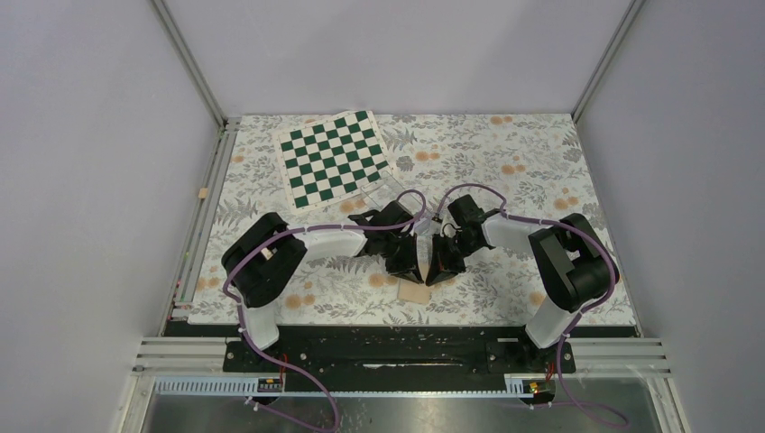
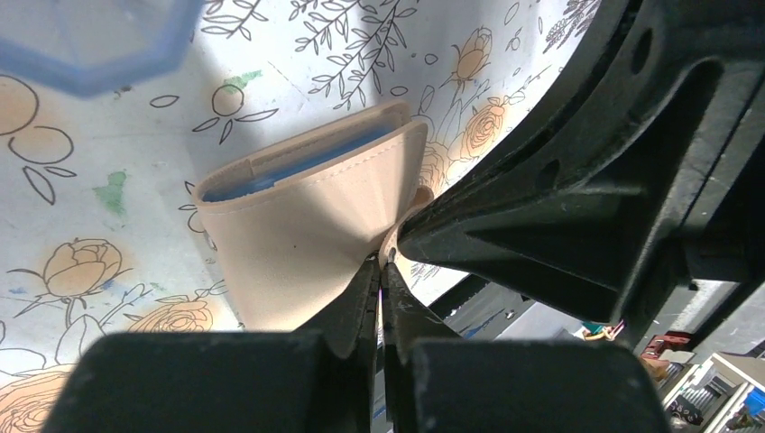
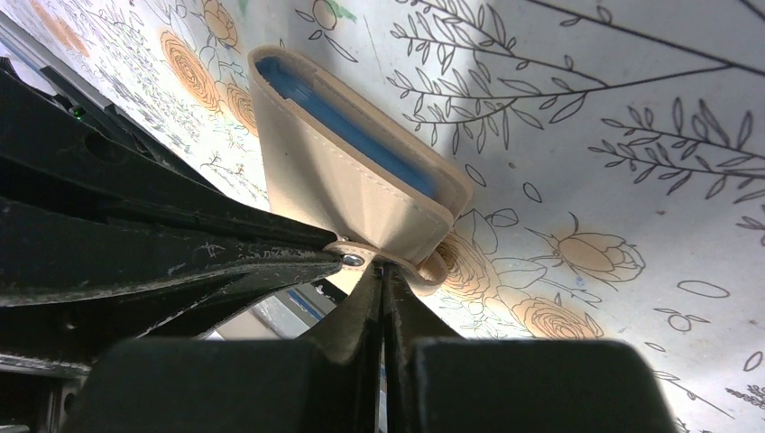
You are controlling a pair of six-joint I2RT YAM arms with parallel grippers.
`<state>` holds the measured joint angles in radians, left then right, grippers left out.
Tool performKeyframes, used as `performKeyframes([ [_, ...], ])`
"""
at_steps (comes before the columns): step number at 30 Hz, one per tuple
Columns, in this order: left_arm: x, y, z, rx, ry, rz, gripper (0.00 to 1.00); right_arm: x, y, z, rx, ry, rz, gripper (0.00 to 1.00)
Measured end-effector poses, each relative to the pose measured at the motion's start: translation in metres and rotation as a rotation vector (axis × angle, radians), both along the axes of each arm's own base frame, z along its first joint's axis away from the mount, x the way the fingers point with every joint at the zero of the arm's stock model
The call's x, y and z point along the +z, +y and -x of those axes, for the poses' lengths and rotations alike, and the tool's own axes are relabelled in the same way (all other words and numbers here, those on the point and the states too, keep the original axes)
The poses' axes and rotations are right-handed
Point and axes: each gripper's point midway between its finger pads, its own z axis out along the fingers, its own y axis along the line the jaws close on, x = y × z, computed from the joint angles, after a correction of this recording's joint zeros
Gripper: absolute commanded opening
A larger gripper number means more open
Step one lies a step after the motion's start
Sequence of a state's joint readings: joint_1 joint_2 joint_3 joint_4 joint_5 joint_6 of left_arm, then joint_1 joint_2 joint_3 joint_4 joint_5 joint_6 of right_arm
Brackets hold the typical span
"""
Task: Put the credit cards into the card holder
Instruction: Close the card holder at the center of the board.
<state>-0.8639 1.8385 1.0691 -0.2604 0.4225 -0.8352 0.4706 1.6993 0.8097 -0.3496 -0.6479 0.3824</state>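
The left claw [image 2: 379,271] is pinched tight on a thin tan edge of the wallet [image 2: 298,225]. The right claw [image 3: 379,269] is pinched tight on the same wallet, right by its little silver snap [image 3: 353,260]. The two claws meet tip to tip. The wallet reaches out past them, folded, with blue showing inside its far edge. In the top view all this sits low in the middle of the flowery table [image 1: 505,162]. A green and white chess mat [image 1: 334,155] lies at the table's upper left, well apart from the claws.
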Motion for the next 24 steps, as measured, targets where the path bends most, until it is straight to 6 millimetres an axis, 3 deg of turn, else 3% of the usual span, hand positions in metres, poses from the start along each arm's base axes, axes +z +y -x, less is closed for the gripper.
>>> performKeyframes([
  [8, 0.000, 0.001, -0.001, -0.001, -0.004, -0.010, 0.00, 0.002, 0.001, 0.000, 0.001, -0.008, -0.001, 0.17],
  [24, 0.000, 0.007, -0.002, -0.023, -0.028, -0.055, 0.00, 0.018, 0.004, -0.019, -0.009, -0.109, 0.032, 0.17],
])
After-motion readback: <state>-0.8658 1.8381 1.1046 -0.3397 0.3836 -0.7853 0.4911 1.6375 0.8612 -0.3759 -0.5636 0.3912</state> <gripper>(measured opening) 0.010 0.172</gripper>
